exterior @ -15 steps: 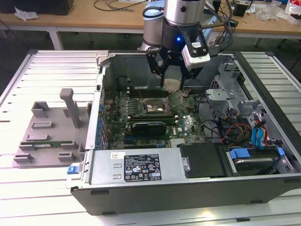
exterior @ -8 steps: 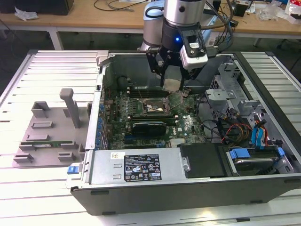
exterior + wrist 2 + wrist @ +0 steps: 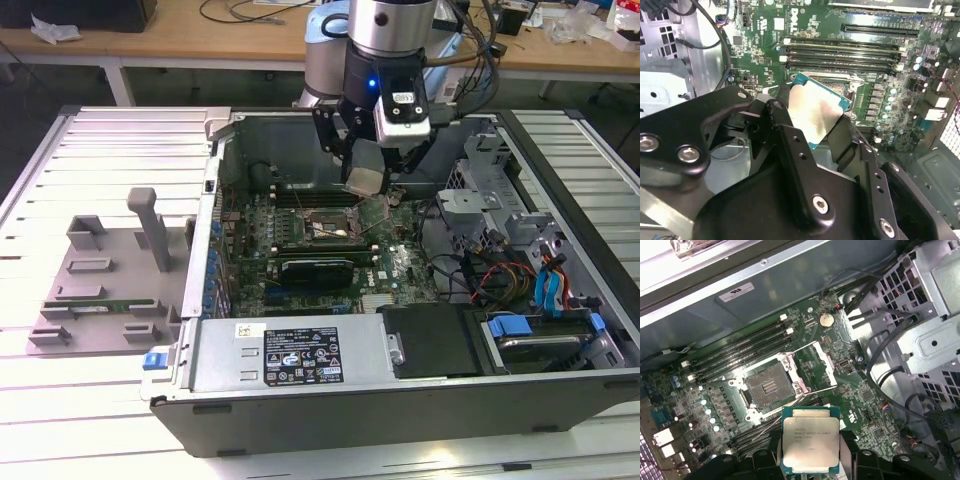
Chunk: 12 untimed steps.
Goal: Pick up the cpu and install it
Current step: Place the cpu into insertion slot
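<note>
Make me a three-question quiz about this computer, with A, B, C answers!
1. Where is the cpu?
A. On the grey rack outside the case
B. In the hand, up above the motherboard
C. On the wooden desk at the back

2. What colour is the motherboard?
A. Green
B. Red
C. White

3. How is the socket right now?
A. Filled with a chip
B. Covered by a fan
C. Open and empty

Answers:
1 B, because both wrist views show the hand gripping the cpu by its edges over the board.
2 A, because the board is green all around the socket.
3 C, because in the first wrist view the socket's middle is bare, with no chip in it.
</note>
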{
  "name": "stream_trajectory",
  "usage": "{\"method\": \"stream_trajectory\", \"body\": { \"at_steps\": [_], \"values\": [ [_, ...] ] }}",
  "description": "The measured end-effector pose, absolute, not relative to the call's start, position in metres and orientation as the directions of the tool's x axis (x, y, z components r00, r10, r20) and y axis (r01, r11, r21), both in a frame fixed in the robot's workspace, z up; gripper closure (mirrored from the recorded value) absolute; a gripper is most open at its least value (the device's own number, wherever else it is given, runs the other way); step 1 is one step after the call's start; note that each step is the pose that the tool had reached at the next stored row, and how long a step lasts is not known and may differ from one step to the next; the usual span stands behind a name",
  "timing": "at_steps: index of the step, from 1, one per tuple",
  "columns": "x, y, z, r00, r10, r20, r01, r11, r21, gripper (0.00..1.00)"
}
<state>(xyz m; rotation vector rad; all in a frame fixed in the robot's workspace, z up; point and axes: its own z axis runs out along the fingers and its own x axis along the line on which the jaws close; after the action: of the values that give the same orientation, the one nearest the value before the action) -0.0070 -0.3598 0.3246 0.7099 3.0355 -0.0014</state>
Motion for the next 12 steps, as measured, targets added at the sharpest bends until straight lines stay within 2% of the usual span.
{"method": "stream_trajectory", "body": {
  "at_steps": [12],
  "values": [
    [-0.007, -0.3598, 0.3238, -0.83, 0.557, -0.024, 0.557, 0.83, 0.005, 0.45]
  ]
}}
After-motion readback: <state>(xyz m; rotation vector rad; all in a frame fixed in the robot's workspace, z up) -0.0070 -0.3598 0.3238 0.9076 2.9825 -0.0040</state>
